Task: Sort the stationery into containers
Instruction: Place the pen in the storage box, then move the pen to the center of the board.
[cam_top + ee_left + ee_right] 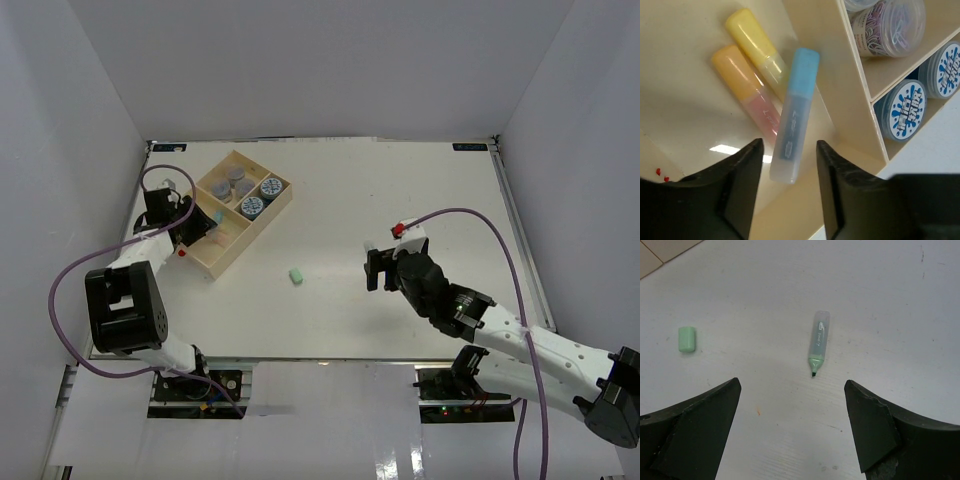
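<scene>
Right wrist: the right tool [791,385], jaws wide apart, is hovering over an uncapped green marker [818,340] (cap [686,338] lying well apart); a skewed pinch risks rolling it away.

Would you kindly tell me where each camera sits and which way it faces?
Top external: above and behind the bases, looking down on the white table; left arm and right arm show.
Left wrist: on the left arm, looking into the pale-wood tray at a blue highlighter; left gripper frames it.
Right wrist: on the right arm, looking down at an uncapped green highlighter; right gripper shows.
Shared: top and right wrist both see the small green cap.
</scene>
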`<action>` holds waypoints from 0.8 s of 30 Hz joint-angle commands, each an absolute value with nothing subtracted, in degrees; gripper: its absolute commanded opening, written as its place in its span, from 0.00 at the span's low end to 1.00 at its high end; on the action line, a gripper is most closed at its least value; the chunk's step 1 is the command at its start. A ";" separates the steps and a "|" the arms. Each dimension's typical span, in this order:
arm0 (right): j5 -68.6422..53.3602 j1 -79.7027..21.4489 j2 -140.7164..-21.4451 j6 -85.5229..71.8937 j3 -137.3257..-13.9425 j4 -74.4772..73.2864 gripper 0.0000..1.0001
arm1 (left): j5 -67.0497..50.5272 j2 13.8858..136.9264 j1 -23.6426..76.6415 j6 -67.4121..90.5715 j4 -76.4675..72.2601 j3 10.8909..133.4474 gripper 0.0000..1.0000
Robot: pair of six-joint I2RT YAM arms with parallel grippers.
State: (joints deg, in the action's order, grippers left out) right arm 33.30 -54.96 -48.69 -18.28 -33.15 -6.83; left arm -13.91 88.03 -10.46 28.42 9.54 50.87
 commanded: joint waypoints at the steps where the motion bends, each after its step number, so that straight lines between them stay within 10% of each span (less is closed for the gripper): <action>1: 31.12 -52.56 -50.88 -19.95 -33.57 -7.12 0.91 | -13.97 87.01 -11.07 28.39 9.23 52.21 0.60; 10: 24.89 -42.73 -61.32 -18.64 -39.01 -10.98 0.92 | -17.84 80.69 -11.07 25.23 10.02 51.59 0.79; 24: 13.99 -34.01 -91.38 -11.60 -59.49 -16.44 0.96 | -25.04 73.48 -11.07 24.17 8.00 51.68 0.82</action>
State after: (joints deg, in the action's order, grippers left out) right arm 17.52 -34.09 -87.35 -14.11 -54.92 -14.15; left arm -22.31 75.40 -10.76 24.64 8.54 50.85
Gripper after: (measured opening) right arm 0.952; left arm 0.820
